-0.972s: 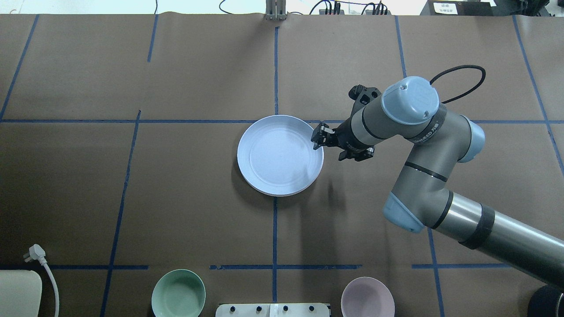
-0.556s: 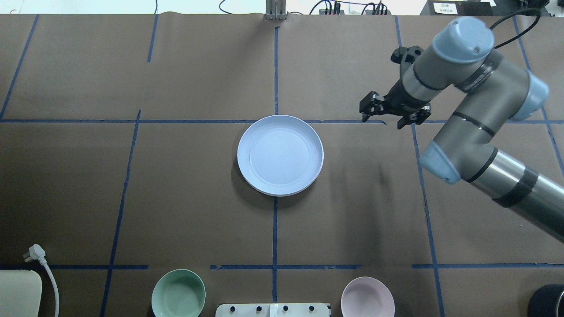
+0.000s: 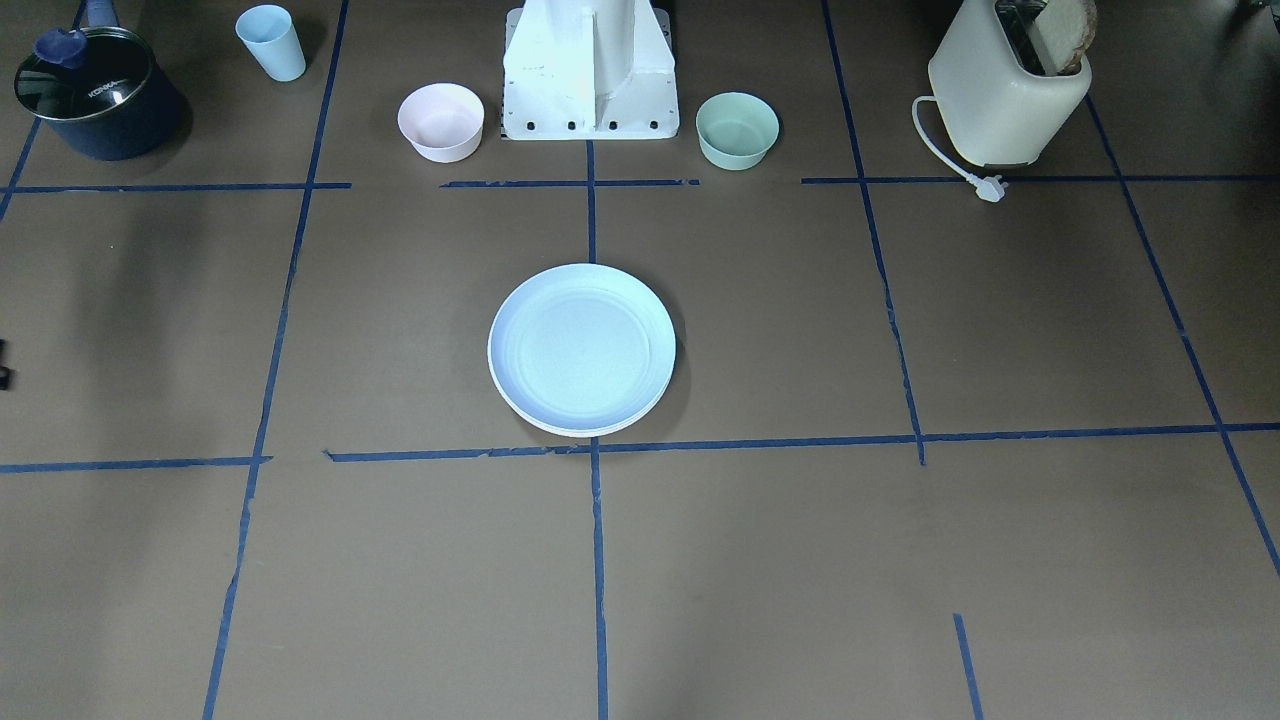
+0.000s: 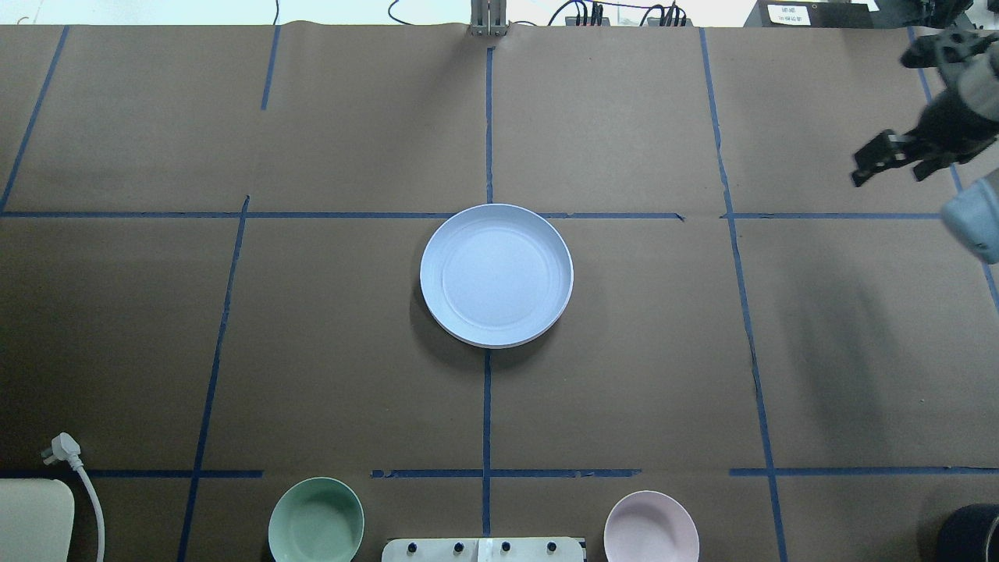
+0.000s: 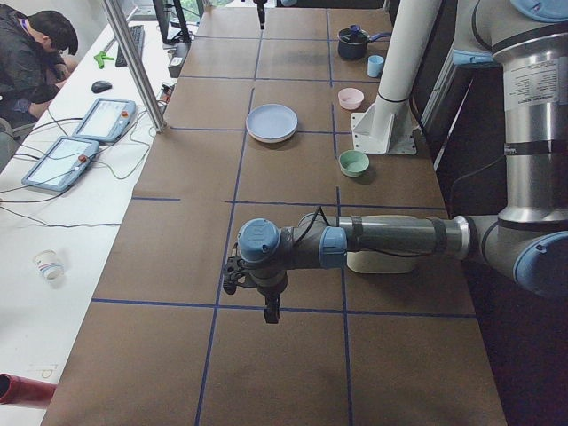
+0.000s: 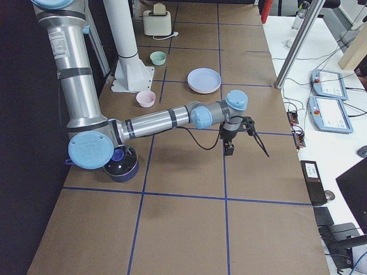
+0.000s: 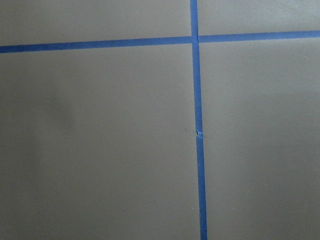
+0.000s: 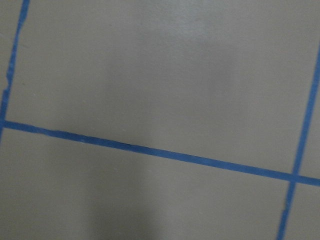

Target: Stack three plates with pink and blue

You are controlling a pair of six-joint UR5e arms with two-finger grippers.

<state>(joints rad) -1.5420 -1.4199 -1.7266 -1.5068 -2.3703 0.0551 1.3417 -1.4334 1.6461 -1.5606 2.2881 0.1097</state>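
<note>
Reaches low and nearly level across the near end of the table (image 5: 293, 373) with the left arm, left gripper (image 5: 270, 316) pointing straight down close over the paper, nothing seen in it, wide open. Stretches the right arm out likewise at the far end, right gripper (image 6: 228, 150) aimed down, empty, finger spread too blurred to judge. Shows the blue plate (image 4: 496, 275) flat at the table's middle on a crossing of tape lines (image 4: 487, 117), well apart from both grippers, matte and faintly ringed, a paler rim (image 3: 585, 431) of another plate under its edge.
</note>
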